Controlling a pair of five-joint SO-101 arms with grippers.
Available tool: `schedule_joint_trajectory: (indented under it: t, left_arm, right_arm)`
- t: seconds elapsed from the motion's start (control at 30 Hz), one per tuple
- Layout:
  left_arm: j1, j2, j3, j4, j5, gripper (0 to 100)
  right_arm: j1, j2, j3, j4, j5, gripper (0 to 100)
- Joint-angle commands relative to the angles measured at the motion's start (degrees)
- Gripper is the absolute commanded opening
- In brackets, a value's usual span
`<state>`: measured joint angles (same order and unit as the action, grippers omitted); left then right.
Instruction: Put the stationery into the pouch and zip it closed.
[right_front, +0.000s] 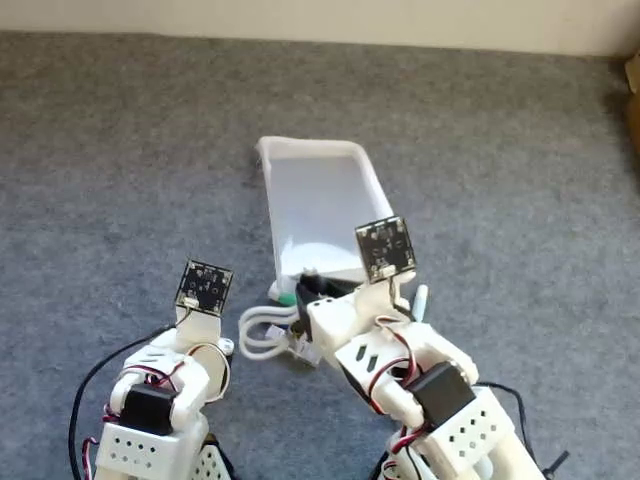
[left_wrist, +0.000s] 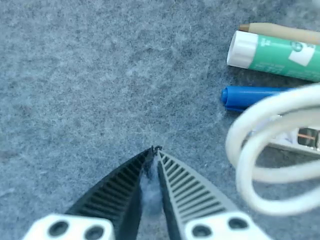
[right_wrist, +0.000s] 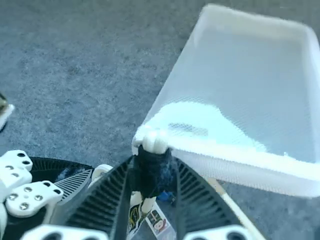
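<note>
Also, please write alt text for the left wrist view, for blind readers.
The left gripper, shut, sits over grey carpet. Beside it lie a green-and-white glue stick, a blue plastic pen, a wooden pencil and a looped white cable.

Left arm and right arm: white printed shells, black motors, red and black wires. Square black circuit board on each wrist. Left hand: one black ribbed finger, one grey.

Desk: grey felt-like cloth, fuzzy and matt. Pouch: white translucent fine-mesh fabric, matt. Glue stick: smooth glossy plastic. Pencil: bare matt wood. Pen: smooth blue plastic. Cable: smooth white sheath, slightly glossy.
</note>
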<state>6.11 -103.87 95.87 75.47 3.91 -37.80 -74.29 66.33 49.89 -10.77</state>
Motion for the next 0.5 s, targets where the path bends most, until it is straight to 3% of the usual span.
schedule_joint_trajectory:
  t: [0.0,0.1,0.2,0.47]
  left_arm:
    - [2.9,-0.7,1.3,0.4,0.5,3]
    - [7.3,-0.7,1.3,0.4,0.5,3]
    - [8.7,-0.7,-0.2,0.5,0.3,3]
    - [-1.5,-0.7,-10.9,0.1,0.2,3]
  right_arm:
    - [-0.4,-1.1,-4.4,-1.8,10.7,0.3]
    - [-0.4,-1.1,-4.4,-1.8,16.4,0.3]
    - [-0.4,-1.3,-4.0,-1.7,16.4,0.3]
    - [-0.5,-1.4,-3.8,-1.5,16.5,0.3]
